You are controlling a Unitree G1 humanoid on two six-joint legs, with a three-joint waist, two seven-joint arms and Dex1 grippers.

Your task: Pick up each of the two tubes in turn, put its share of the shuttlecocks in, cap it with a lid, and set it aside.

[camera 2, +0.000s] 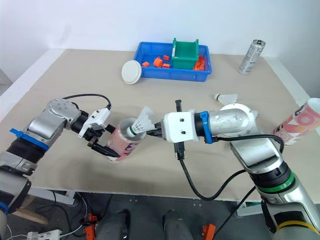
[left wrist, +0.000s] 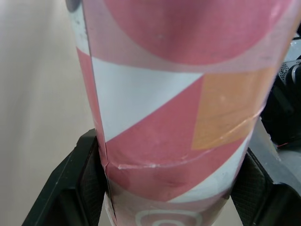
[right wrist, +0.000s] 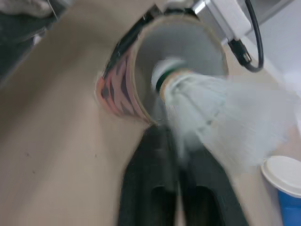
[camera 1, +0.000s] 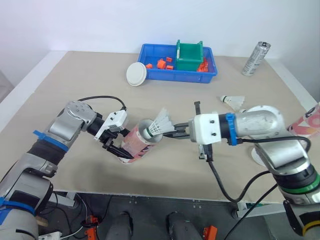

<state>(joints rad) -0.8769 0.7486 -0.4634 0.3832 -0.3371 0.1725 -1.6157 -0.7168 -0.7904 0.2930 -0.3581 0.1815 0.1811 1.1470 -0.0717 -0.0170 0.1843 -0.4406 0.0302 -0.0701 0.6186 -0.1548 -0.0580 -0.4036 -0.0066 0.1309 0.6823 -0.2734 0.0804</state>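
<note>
Clamping the tilted tube (camera 1: pixel 141 139) near its base is the left gripper (camera 1: pixel 121 145). The right gripper (camera 1: pixel 173 134) pinches a shuttlecock (camera 1: pixel 162 121), whose cork sits in the tube's open mouth

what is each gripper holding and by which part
Left gripper grips the pink tube near its base; right gripper pinches a shuttlecock by its feathers.
</note>
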